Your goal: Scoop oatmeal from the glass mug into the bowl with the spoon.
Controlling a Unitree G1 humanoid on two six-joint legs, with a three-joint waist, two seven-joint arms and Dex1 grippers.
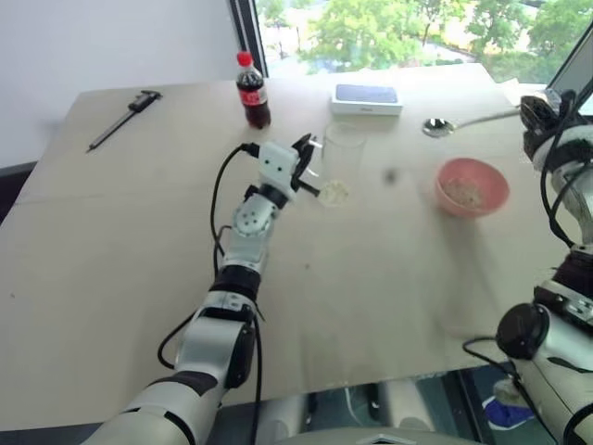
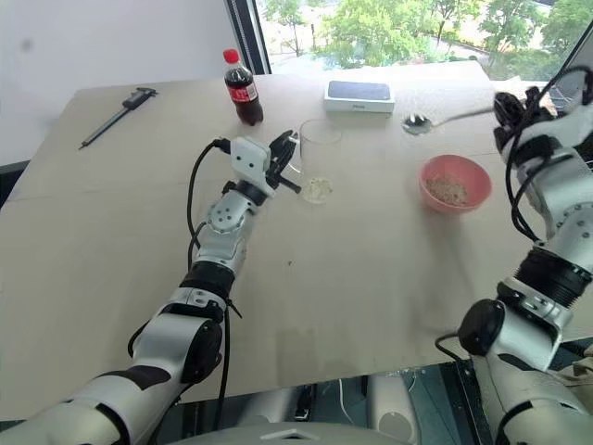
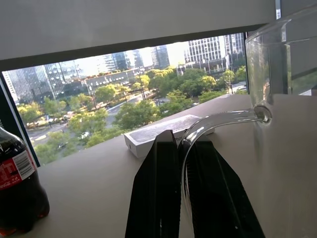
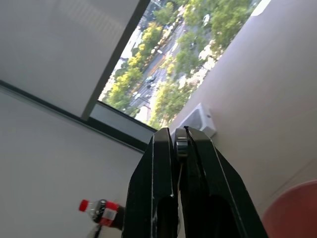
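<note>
Oatmeal (image 2: 317, 190), pale beige and flaky, sits as a thin layer in the bottom of the small clear glass mug (image 2: 319, 159), which stands near the middle of the counter (image 2: 371, 278) toward its far edge; a little more already lies inside the small round salmon-pink bowl (image 2: 454, 184) near the counter's right edge. The left pincer (image 2: 283, 159) is clamped narrow on the mug's curved glass handle, as the left wrist view shows. The right pincer (image 2: 511, 109) is closed tight on the thin handle of the slim shiny silver spoon (image 2: 435, 119), whose oval end hangs above the counter, beyond the bowl and well apart from the mug.

Several risks follow. The mug is held only by its slender handle, so a push from the spoon against the rim could twist it in the 2 fingers or tip it. So little oatmeal is left that the spoon must reach deep into a narrow glass, and scraping the wall could scatter flakes. The spoon is gripped far back on its handle, so it may swivel and shed its load before reaching the bowl. A dark cola bottle with a red cap (image 2: 240, 88) and a flat white box (image 2: 359, 95) stand near the far edge, close enough for a wide swing to strike.
</note>
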